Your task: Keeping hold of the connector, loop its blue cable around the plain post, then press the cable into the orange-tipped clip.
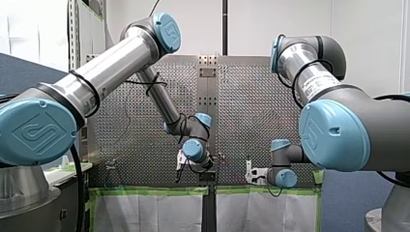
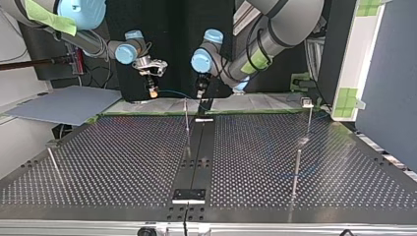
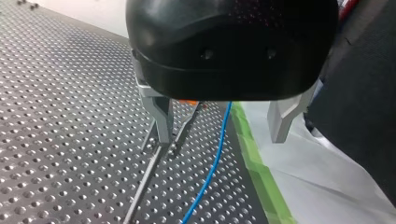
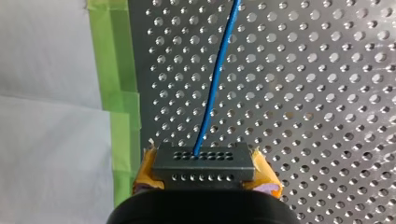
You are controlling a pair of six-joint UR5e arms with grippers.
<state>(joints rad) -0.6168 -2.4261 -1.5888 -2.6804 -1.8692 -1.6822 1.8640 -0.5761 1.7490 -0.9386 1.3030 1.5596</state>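
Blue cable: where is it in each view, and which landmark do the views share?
Front view: not discernible.
Top view: thin blue cable arcing near the far middle.
Left wrist view: cable between fingers of my left gripper.
Right wrist view: cable running ahead from the black multi-hole connector.
Shared landmark: the long green tape strip.

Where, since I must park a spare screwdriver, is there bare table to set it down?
Two bare patches in the top view: the perforated table between the left-edge post and the central black strip, and between that strip and the right-hand posts. The far edge is crowded: my right gripper, my left gripper, the blue cable and the middle post.
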